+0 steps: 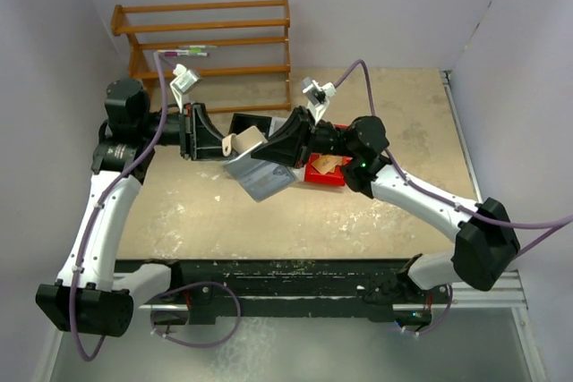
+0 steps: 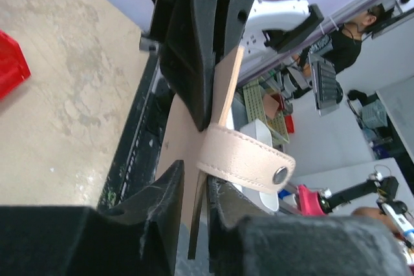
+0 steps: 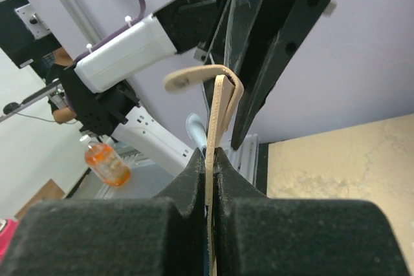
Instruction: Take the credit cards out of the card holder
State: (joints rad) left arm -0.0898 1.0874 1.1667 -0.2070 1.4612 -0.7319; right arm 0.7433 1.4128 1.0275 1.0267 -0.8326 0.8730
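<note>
The right pincer [image 3: 208,159] clenches the card holder [image 3: 220,105]; whether the left pincer [image 2: 195,176] grips I cannot tell, so it may swing loose.

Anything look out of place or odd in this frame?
Nothing spilled or damaged. The card holder is held up off the table, its snap strap flopped loose and its grey-blue sleeves fanned out crookedly beneath it.

The wooden rack [image 1: 210,42] blocks the back. The card holder [image 1: 243,142] and red tray [image 1: 320,178] fill the middle. The near table [image 1: 269,230] is open.
</note>
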